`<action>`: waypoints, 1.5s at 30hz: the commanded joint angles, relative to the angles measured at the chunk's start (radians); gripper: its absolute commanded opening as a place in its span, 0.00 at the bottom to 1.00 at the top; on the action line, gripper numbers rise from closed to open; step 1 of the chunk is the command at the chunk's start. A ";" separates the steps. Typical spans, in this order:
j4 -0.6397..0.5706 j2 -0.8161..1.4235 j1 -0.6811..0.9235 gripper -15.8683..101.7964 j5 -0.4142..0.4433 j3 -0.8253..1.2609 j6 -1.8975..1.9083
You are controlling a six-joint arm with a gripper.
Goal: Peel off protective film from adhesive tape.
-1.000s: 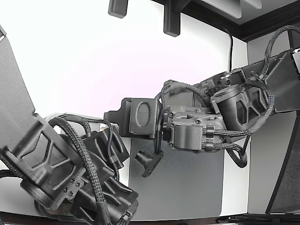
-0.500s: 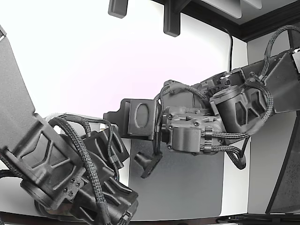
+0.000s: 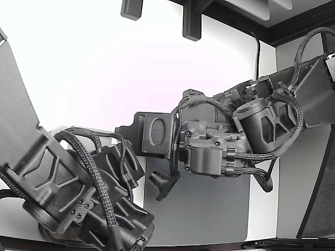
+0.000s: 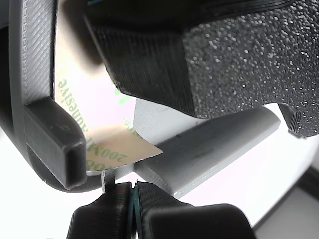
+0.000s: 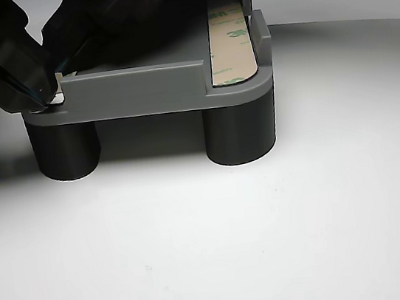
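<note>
A grey fixture (image 5: pixel 140 91) stands on two round legs on a white table. A tan strip of adhesive tape film (image 5: pixel 230 37) with green print lies along the fixture's side on the other view's right. In the wrist view a tan film (image 4: pixel 99 144) with green print lifts off the grey fixture (image 4: pixel 209 149). My gripper (image 4: pixel 132 199) has its fingertips pressed together, with a thin white film edge (image 4: pixel 104 181) just beside them. In the other view the gripper (image 5: pixel 49 96) sits at the fixture's left corner on a small white tab.
In the exterior view my arm (image 3: pixel 251 125) reaches in from the right over a grey mat (image 3: pixel 209 209). A second black arm (image 3: pixel 68 188) fills the lower left. The white table (image 5: pixel 271 229) spreads in front of the fixture.
In the exterior view my arm's wrist has shifted slightly down and to the left. The second arm has not moved.
</note>
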 commanded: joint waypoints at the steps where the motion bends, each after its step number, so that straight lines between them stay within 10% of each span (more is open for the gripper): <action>1: -0.011 0.014 -0.003 0.05 0.005 -0.034 -0.005; 45: -0.008 -0.072 0.046 0.05 0.063 -0.074 -0.035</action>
